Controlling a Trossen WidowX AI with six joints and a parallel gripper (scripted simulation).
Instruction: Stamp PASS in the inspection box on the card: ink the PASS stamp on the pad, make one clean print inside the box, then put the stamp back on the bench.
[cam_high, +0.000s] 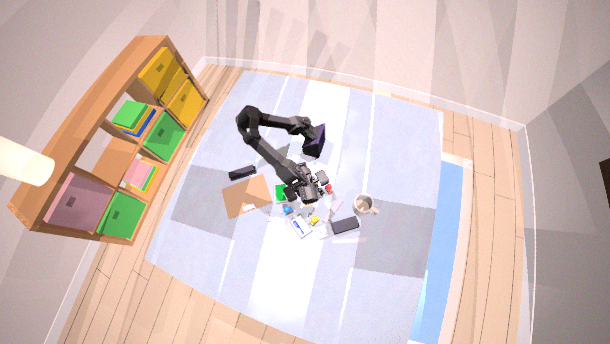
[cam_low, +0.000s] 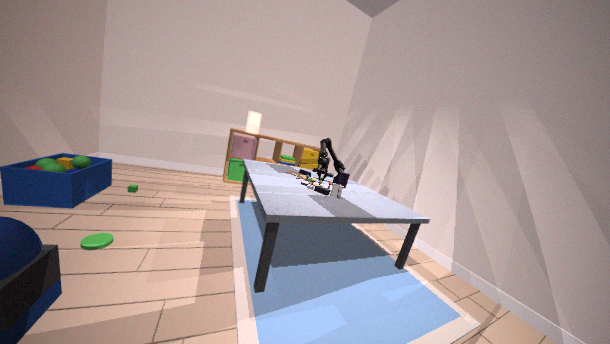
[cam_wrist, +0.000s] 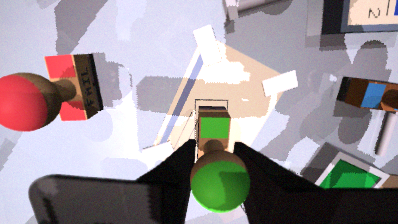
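My gripper (cam_wrist: 214, 147) (cam_high: 309, 196) is shut on the green-knobbed stamp (cam_wrist: 220, 184), whose block with a green top points away from the fingers. The block is over the inspection box (cam_wrist: 211, 100), a thin black outline on the tan card (cam_wrist: 257, 102). It covers the box's lower part; the box's top edge shows beyond it. The stamp's face is hidden, and I cannot tell whether it touches the card or whether a print lies beneath. White strips lie at the card's corners. The green ink pad (cam_wrist: 351, 175) (cam_high: 280, 192) is at lower right in the wrist view.
A red stamp (cam_wrist: 75, 90) (cam_high: 328, 189) marked FAIL stands left of the card in the wrist view, a blue stamp (cam_wrist: 372, 95) (cam_high: 287, 210) right. The top view shows a mug (cam_high: 363, 204), a black block (cam_high: 345, 225), a yellow object (cam_high: 314, 220) and a brown board (cam_high: 245, 194).
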